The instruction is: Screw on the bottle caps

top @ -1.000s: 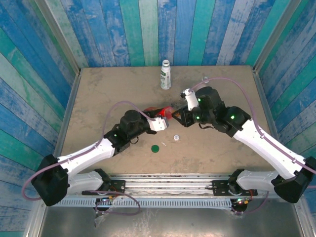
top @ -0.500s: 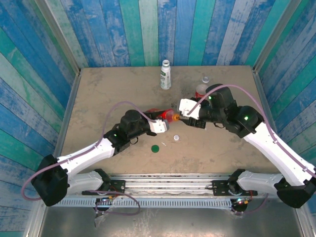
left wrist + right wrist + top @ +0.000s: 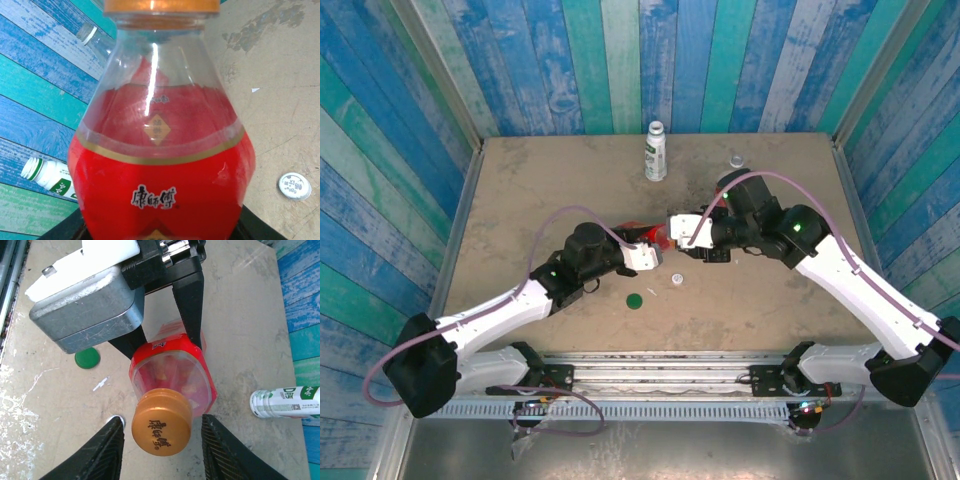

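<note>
My left gripper (image 3: 642, 245) is shut on the clear bottle with a red label (image 3: 162, 165), holding it tilted above the table. The orange cap (image 3: 161, 425) sits on its neck. My right gripper (image 3: 162, 440) is open, one finger on each side of that cap with a gap on both sides. The dark green cap (image 3: 635, 299) and the white cap (image 3: 677, 279) lie on the table near the held bottle. The white-labelled bottle with green print (image 3: 656, 152) stands uncapped at the back. A third bottle (image 3: 734, 160) is partly hidden behind my right arm.
Painted plank walls (image 3: 620, 60) close off the tan table (image 3: 540, 180) at the back and sides. The loose caps lie below the held bottle, between the two arms. A small white scrap (image 3: 100, 384) lies by the green cap.
The right gripper drew back to the right half a second ago and has come back left, jaws around the orange cap. The left arm and bottle have stayed put.
</note>
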Robot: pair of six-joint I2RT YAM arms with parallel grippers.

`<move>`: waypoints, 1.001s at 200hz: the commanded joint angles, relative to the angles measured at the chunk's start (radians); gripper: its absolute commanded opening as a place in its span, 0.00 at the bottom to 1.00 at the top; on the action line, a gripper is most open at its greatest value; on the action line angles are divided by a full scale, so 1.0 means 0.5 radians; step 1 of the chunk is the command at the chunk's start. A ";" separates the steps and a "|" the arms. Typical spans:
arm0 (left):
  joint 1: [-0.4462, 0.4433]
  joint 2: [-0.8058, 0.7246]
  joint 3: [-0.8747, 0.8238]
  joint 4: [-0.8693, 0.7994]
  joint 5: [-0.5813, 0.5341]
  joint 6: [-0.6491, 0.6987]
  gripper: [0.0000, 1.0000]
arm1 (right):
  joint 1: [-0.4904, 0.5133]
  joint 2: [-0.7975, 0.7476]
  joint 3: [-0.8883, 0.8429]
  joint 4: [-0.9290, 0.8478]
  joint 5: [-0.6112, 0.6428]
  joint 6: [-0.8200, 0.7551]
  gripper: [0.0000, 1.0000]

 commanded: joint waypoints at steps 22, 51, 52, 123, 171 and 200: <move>-0.006 -0.030 0.047 -0.006 0.030 0.008 0.46 | 0.010 0.043 0.026 -0.042 0.010 -0.033 0.43; -0.006 -0.031 0.047 -0.011 0.026 0.005 0.46 | 0.008 0.060 0.032 -0.042 0.009 -0.020 0.37; -0.006 -0.031 0.047 -0.010 0.026 0.004 0.46 | 0.008 0.059 0.032 -0.042 0.008 -0.018 0.37; -0.006 -0.018 0.048 0.020 -0.015 -0.006 0.45 | 0.010 0.022 -0.004 0.118 0.094 0.579 0.10; -0.006 0.028 0.053 0.074 -0.052 0.008 0.45 | 0.008 -0.121 -0.326 0.687 0.335 2.409 0.01; -0.005 0.033 0.057 0.069 -0.052 0.015 0.45 | 0.010 -0.156 -0.447 0.690 0.234 3.003 0.00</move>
